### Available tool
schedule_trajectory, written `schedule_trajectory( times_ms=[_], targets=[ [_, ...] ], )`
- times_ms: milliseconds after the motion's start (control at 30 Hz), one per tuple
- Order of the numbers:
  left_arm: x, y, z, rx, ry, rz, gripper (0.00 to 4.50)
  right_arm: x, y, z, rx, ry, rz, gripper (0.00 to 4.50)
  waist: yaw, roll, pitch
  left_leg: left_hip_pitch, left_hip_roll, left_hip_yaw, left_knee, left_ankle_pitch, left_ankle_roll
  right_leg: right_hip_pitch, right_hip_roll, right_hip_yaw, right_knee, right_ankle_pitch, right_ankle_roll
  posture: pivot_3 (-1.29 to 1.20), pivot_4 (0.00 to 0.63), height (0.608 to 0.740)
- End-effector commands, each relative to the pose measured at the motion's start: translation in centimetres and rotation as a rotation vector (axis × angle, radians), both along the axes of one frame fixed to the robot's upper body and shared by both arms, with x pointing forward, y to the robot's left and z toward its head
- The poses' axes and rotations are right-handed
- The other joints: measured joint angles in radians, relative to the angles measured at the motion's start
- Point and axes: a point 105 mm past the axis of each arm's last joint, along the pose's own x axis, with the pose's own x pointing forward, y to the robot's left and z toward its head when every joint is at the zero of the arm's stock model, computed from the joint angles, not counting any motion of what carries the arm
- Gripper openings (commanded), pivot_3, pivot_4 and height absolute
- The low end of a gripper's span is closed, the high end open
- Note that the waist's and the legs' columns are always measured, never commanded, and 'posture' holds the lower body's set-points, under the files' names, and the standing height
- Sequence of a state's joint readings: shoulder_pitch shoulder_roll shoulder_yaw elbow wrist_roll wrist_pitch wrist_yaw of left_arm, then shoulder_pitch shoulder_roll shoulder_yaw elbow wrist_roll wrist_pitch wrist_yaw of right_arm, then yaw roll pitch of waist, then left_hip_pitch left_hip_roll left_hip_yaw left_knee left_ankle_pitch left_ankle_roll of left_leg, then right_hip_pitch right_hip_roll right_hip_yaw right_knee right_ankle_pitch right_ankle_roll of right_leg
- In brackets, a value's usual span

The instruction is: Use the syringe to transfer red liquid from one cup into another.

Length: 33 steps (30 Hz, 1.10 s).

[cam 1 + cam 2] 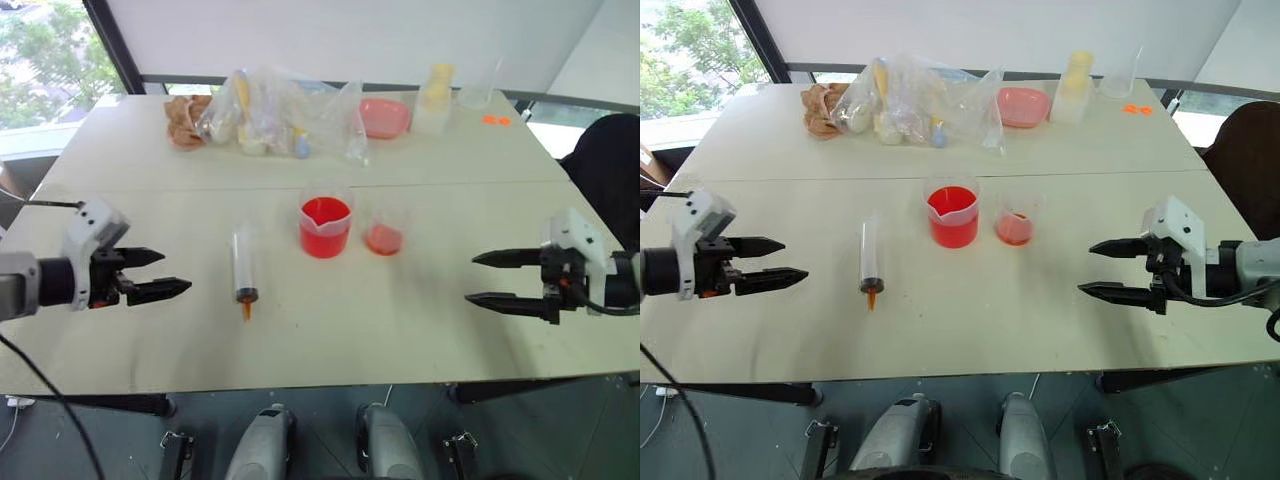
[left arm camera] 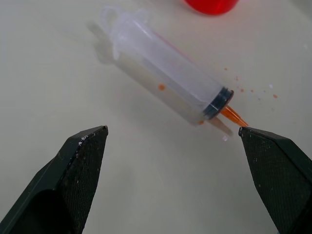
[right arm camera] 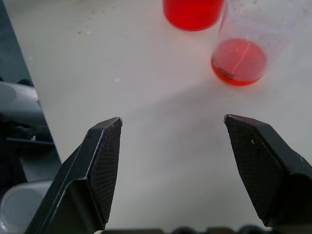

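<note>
While both arms hover over a pale table (image 1: 420, 330), nothing is held. At the far left, the left gripper (image 1: 160, 274) points toward the middle of the table with its two black fingers spread apart and empty. To its right, well clear of those fingers, the syringe (image 1: 243, 268) lies flat on the table, its orange tip toward the near edge and its dark seal just behind the tip; the barrel looks clear. Small orange specks dot the table around the tip.

Right of the syringe, near the table's centre, stands the spouted beaker (image 1: 325, 226), holding the red liquid (image 1: 324, 238) to well over half its height. Just beside it on the right stands the small cup (image 1: 384, 230), with a shallow layer of red at its base. The two stand close together but apart.

At the far right, the right gripper (image 1: 478, 279) points toward the centre, its fingers also wide apart and empty, well away from the cups.

Along the far edge lie a clear plastic bag (image 1: 275, 115) of items and a pink bowl (image 1: 384, 117).
</note>
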<state>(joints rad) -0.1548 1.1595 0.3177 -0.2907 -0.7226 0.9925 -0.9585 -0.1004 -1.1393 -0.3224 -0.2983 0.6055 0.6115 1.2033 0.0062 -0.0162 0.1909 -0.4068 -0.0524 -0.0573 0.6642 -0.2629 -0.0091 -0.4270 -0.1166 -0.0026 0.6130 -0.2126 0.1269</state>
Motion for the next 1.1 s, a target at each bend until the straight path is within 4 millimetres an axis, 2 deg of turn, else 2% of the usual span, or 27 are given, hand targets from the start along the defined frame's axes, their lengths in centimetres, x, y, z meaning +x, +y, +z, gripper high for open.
schedule_trajectory(
  times_ms=[33,200,400,600,700,800,867,967,1100],
  targets=[
    [0.3,-0.6,0.8,-0.014,-0.035,-0.022,4.47,-0.2,0.6,0.1,0.005,-0.031,0.016,3.51,0.001,0.000,0.000,0.000,0.000,0.000,0.000,0.000,0.000,0.000,0.000,0.000,0.000,0.000,0.000,0.00,0.150,0.740],
    [-0.3,-1.3,0.7,-0.028,-0.012,-0.067,4.47,-0.4,0.7,-0.4,0.008,-0.031,0.008,3.51,0.005,0.000,0.000,0.000,0.000,0.000,0.000,0.000,0.000,0.000,-0.001,0.000,0.000,0.000,0.000,0.00,0.150,0.740],
    [-1.1,-0.2,-1.4,0.103,0.004,-0.113,4.47,-0.1,0.8,-0.3,0.003,-0.040,0.016,3.51,0.000,0.001,0.001,0.000,0.000,0.000,0.000,0.000,0.000,0.000,-0.001,0.000,0.000,0.000,0.000,0.00,0.150,0.740],
    [0.3,0.2,-1.5,0.189,-0.065,-0.012,4.47,0.1,1.0,-0.7,-0.019,-0.045,0.012,3.51,0.009,0.001,0.001,0.000,-0.001,0.000,0.000,0.000,0.000,0.000,-0.002,0.000,0.000,0.000,0.000,0.00,0.150,0.740],
    [1.1,-0.9,-0.2,0.143,-0.029,0.019,4.47,0.3,1.3,-0.3,-0.014,-0.069,0.026,3.51,0.010,0.000,0.001,-0.001,-0.001,0.000,0.000,0.000,0.000,0.000,-0.002,0.000,-0.001,0.000,0.000,0.00,0.150,0.740],
    [2.3,-0.6,0.4,0.145,0.164,0.163,4.47,0.2,3.4,2.4,0.054,-0.146,0.105,3.51,0.005,0.001,0.001,-0.001,-0.002,-0.001,0.002,0.000,0.000,0.000,0.000,0.000,0.001,0.002,0.004,0.00,0.150,0.740],
    [4.1,-0.7,1.8,0.014,0.272,0.279,4.47,-0.1,5.0,4.1,0.084,-0.194,0.172,3.51,0.003,0.001,0.001,0.000,-0.003,-0.001,0.002,0.000,0.000,0.001,0.000,0.000,0.004,0.002,0.005,0.00,0.150,0.740],
    [6.3,-1.9,3.7,-0.013,0.281,0.311,4.47,-0.8,7.1,5.0,0.043,-0.260,0.281,3.51,-0.006,-0.002,0.000,0.002,-0.003,-0.003,0.003,0.000,0.000,0.001,0.003,-0.001,0.007,0.002,0.005,0.00,0.150,0.740],
    [7.7,-3.2,4.2,-0.023,0.335,0.315,4.47,-1.2,8.7,5.5,0.024,-0.303,0.359,3.51,-0.020,-0.002,0.000,0.000,-0.004,-0.003,0.002,0.000,0.000,0.000,0.001,0.000,0.006,0.001,0.006,0.00,0.150,0.740]
  ],
)
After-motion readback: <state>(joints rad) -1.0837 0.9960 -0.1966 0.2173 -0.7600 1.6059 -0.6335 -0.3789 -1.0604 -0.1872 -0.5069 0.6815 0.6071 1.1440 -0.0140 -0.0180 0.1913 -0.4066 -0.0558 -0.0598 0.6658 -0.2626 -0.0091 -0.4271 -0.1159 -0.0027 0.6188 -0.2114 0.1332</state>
